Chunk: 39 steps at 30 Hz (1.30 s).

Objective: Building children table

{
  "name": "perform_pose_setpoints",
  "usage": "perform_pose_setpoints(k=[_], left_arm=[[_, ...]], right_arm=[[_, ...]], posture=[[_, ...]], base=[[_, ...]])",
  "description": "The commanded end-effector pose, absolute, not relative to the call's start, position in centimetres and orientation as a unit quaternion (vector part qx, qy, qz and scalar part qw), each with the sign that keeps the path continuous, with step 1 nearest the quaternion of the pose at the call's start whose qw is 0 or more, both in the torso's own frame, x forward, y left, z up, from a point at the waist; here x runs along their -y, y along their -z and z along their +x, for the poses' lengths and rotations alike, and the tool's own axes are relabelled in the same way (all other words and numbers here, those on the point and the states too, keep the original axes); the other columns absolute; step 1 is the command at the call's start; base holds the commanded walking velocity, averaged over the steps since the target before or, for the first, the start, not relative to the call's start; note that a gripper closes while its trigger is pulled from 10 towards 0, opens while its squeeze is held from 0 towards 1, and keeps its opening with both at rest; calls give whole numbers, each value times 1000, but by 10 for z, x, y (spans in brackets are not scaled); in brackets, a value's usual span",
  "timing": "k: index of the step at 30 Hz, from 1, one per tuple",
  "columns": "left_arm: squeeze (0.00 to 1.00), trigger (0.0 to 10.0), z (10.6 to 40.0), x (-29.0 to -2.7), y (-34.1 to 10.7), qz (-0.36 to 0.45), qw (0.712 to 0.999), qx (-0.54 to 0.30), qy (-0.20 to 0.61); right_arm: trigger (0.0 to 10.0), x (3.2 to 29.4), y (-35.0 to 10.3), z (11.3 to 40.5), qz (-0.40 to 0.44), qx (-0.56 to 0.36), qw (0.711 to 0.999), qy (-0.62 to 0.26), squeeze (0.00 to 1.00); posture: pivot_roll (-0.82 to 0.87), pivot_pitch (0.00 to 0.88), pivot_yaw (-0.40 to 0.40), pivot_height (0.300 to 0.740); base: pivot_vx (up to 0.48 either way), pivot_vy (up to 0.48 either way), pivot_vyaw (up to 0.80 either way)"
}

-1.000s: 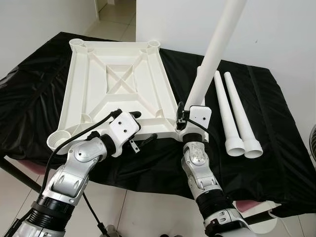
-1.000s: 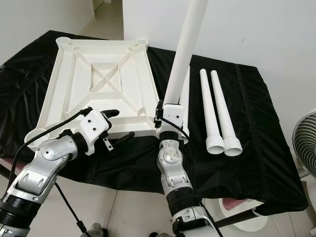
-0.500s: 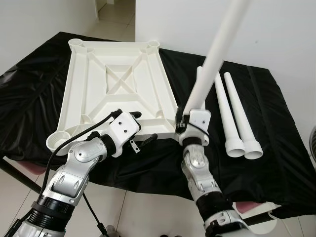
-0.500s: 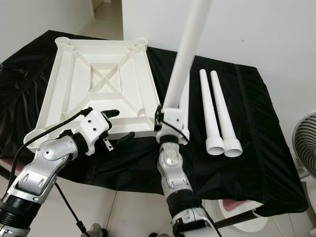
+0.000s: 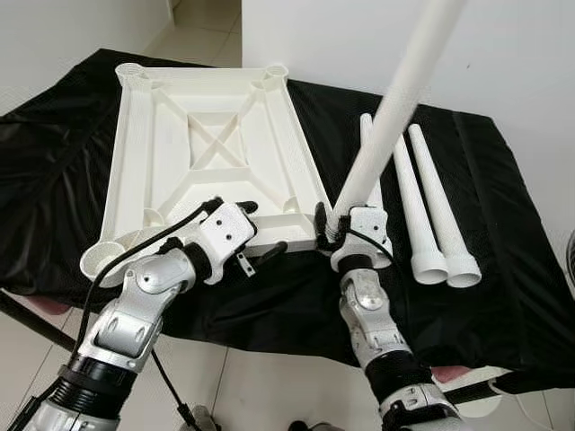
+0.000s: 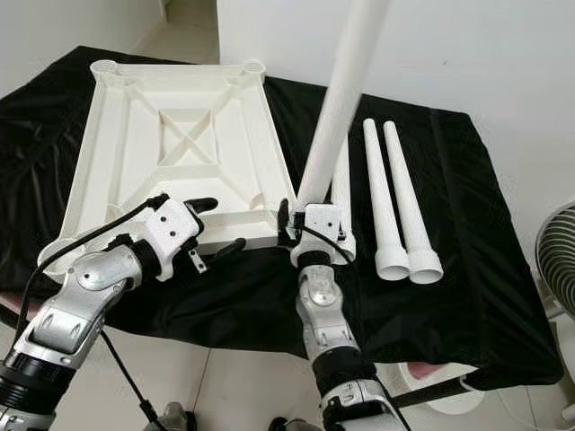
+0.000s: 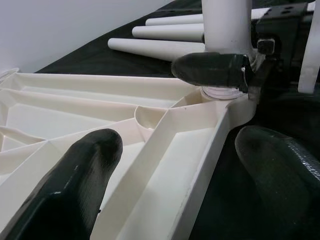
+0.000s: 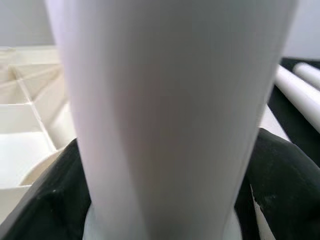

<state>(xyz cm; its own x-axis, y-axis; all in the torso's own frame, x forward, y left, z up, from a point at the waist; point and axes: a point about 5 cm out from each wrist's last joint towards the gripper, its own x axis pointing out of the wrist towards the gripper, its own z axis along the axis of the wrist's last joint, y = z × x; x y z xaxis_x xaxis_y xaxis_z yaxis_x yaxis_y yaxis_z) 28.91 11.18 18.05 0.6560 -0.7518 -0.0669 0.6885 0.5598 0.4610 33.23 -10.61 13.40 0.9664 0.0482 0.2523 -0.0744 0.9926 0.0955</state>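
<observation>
Bright, even light; blurred wrist close-ups

Setting: room in a home, domestic interior.
Evidence:
- Plain white walls (image 5: 530, 63) on two sides, no shelving or signage.
- Pale glossy tiled floor (image 5: 260, 386) running on through a doorway (image 5: 205, 22) behind the table.
- Table (image 5: 503, 269) draped in a loose black cloth, wrinkled, hanging over the near edge.
- Round wire grille of a household fan (image 6: 555, 260) at the right edge.
- White plastic children's tabletop (image 5: 211, 135) lying underside up, with loose white plastic legs (image 5: 431, 206) beside it: flat-pack furniture, home scale.
</observation>
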Motion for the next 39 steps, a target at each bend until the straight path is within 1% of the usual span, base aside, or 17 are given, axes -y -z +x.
perform_pose_setpoints(k=[1,2,4,7,10,21,23,26,27,29,31,39], left_arm=[[0,10000,287,-107,-179,228,875,68,422],[0,10000,287,-107,-179,228,875,68,422],[0,10000,287,-107,-179,228,875,69,422],[0,10000,287,-107,-179,228,875,69,422],[0,10000,287,-106,-178,226,874,69,424],[0,10000,287,-105,-178,224,874,69,426],[0,10000,287,-105,-178,224,874,69,426],[0,10000,288,-105,-178,225,874,69,426],[0,10000,288,-105,-178,225,874,69,426],[0,10000,288,-105,-179,226,874,70,425],[0,10000,288,-105,-179,226,874,70,425],[0,10000,285,-104,-178,226,868,66,437]], right_arm=[[10000,113,-138,333,48,135,989,-31,0],[10000,113,-138,333,48,135,989,-31,0],[10000,115,-143,336,48,137,987,-63,0],[10000,115,-145,336,45,140,986,-73,0],[10000,115,-150,338,33,145,983,-109,0],[10000,124,-161,343,9,149,973,-175,0],[10000,127,-164,344,-1,151,970,-189,0],[10000,135,-171,346,-24,147,961,-235,0],[10000,135,-171,346,-24,147,961,-235,0],[10000,138,-176,347,-39,144,953,-265,0],[10000,138,-176,347,-39,144,953,-265,0],[10000,142,-174,346,-59,118,940,-315,0]], posture=[[229,93,-75,740],[229,93,-75,740],[224,96,-76,740],[223,97,-76,740],[220,99,-76,740],[215,103,-73,740],[214,104,-72,740],[214,105,-69,740],[214,105,-69,740],[214,106,-66,740],[214,106,-66,740],[210,108,-63,740]], base=[[0,0,0],[0,0,0],[0,0,0],[0,0,0],[0,0,0],[0,0,0],[0,0,0],[0,0,0],[0,0,0],[0,0,0],[0,0,0],[0,0,0]])
